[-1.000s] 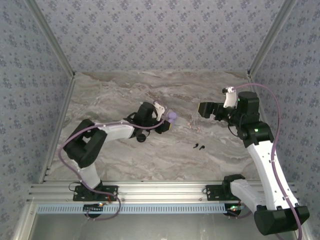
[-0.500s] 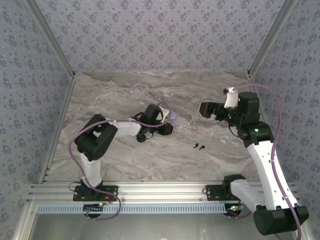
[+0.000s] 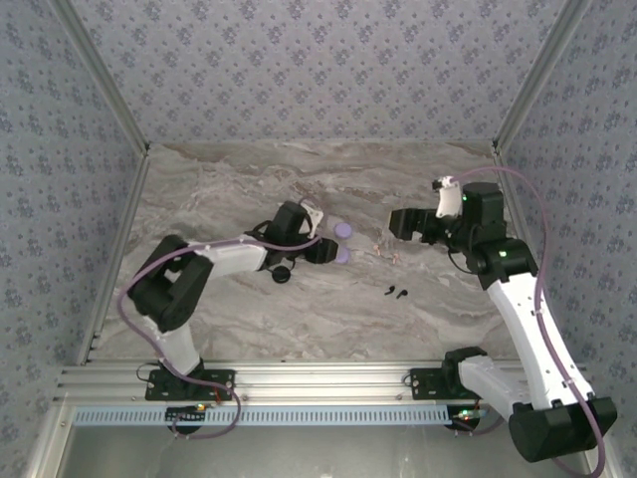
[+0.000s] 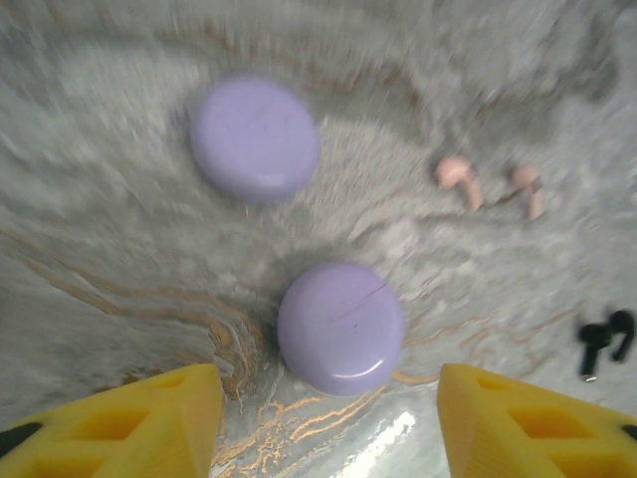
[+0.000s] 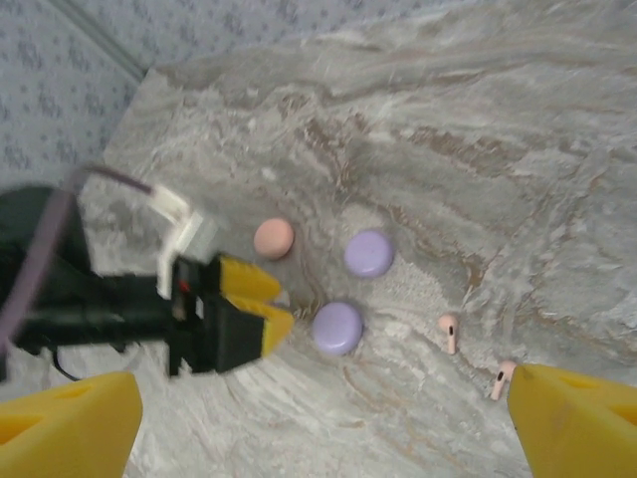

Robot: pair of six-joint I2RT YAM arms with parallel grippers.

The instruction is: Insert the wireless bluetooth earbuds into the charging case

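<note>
The left tool lies low over the grey marbled stone counter, its 2 yellow fingers spread apart and pinching nothing. Just ahead of the fingertips, in line with the gap but clear of both fingers, sits a smooth round lilac plastic disc, closed and flat on the stone. A second lilac disc of the same make lies a little farther out, apart from the first. From the right wrist's view a small round pinkish disc shows on the far side of the left tool, near its white fitting. A small black round disc rests on the counter just beside the left arm's wrist, on the side toward the bases. The 2 pinkish stubby earbuds lie loose on the counter to the right of the lilac discs, close together but not touching, between the 2 tools. The 2 black stubby earbuds lie side by side nearer the bases, apart from the pinkish pair and from both tools. The right tool hangs above the counter to the right of the pinkish earbuds, pointing toward the left arm, its yellow fingers set wide with nothing held between them.
</note>
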